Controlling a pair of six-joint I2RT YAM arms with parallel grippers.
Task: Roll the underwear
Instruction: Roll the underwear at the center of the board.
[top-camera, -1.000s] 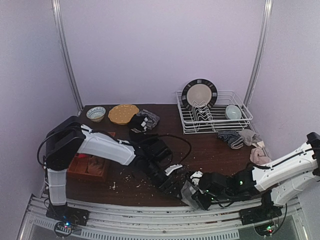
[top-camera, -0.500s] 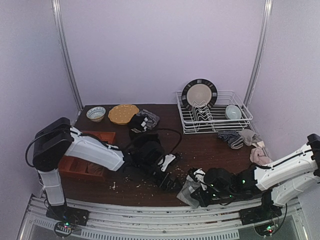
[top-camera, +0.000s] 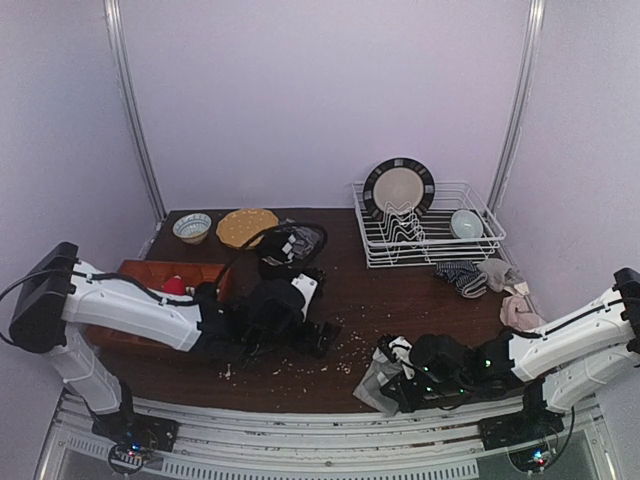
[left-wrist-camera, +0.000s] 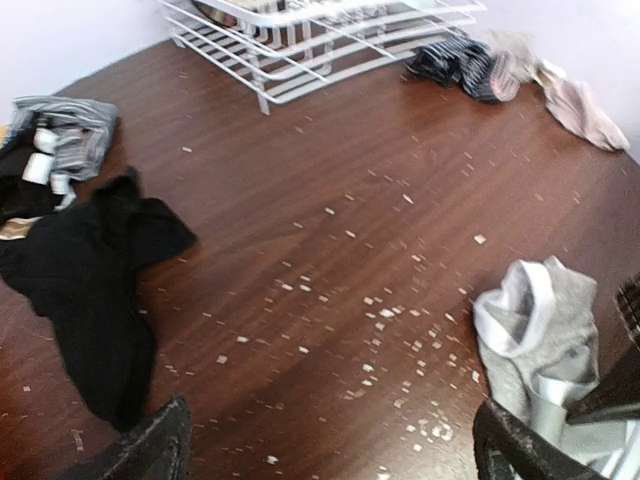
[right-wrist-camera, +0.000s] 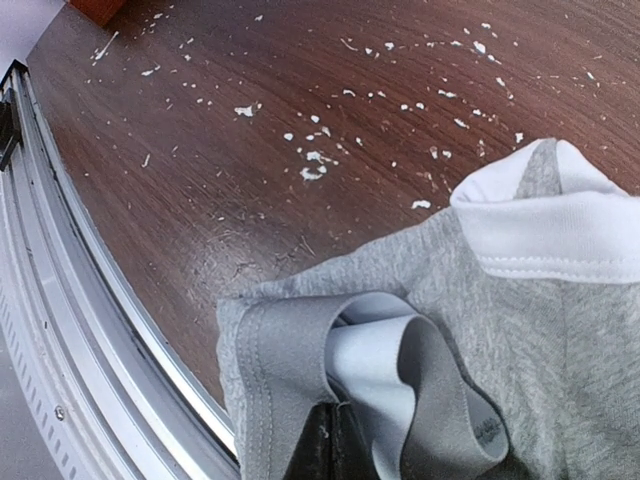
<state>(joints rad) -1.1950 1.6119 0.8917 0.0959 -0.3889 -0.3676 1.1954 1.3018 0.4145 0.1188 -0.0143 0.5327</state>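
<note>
At the near edge of the table (top-camera: 430, 300), the grey underwear (right-wrist-camera: 520, 340) was found crumpled, with one fold pinched in the closed right gripper (right-wrist-camera: 335, 440). The left gripper (left-wrist-camera: 330, 455) was held low over the middle of the table, its fingers (left-wrist-camera: 150, 450) spread wide and empty.

It was judged that the step would be done well if the garment were laid flat, clear of the edge, before rolling, with the free gripper used to pin the white waistband (right-wrist-camera: 560, 225).

The pinched fold was shown closely by the right wrist view only. Black underwear (left-wrist-camera: 90, 280) and scattered crumbs (left-wrist-camera: 380, 310) were shown plainly by the left wrist view. Both arms were shown together only from overhead.
</note>
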